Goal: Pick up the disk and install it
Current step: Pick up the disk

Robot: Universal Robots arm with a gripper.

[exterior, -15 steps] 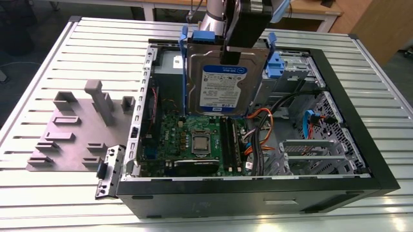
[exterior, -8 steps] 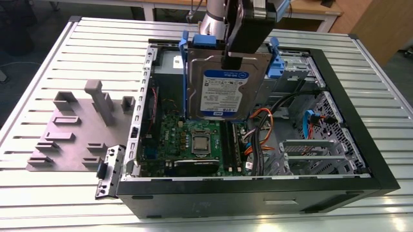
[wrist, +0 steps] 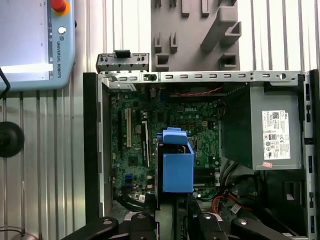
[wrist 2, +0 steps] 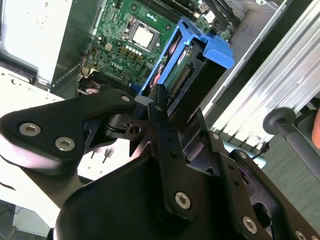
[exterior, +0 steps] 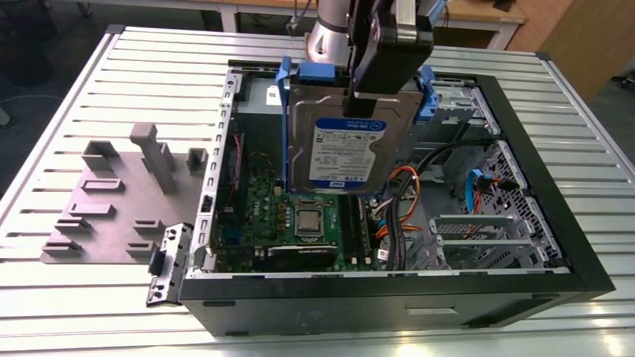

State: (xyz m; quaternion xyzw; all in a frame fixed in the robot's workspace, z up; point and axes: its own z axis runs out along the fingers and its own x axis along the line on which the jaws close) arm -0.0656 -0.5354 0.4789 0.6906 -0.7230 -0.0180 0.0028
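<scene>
Over the middle of the open black case [exterior: 397,309], gripped at its top end by the claw [exterior: 359,100]: the disk [exterior: 344,145]. Hangs upright in the exterior view, label side to the camera, clear of the boards below. Flat, rectangular, silver metal, with a white-and-blue label. Blue plastic rails down both long sides, blue plastic along the upper edge. Claw narrow, matte black fingers [wrist 2: 159,107] pinched on the disk.

At six o'clock from the disk in the exterior view, a green motherboard [exterior: 288,197] with a square silver socket [exterior: 309,221], lying flat on the case floor. At three o'clock, loose orange and black cables [exterior: 402,186]. At four o'clock, inside the case, a perforated silver cage [exterior: 476,234].

At nine o'clock from the case, a grey moulded plate [exterior: 114,208] with upright blocks and slots, lying on the ribbed aluminium desk [exterior: 79,297].

Seen end-on in the first wrist view, the disk's smooth blue cap [wrist: 177,167] above the motherboard. Against one case wall, a boxy grey power supply [wrist: 277,125] with a white sticker.
</scene>
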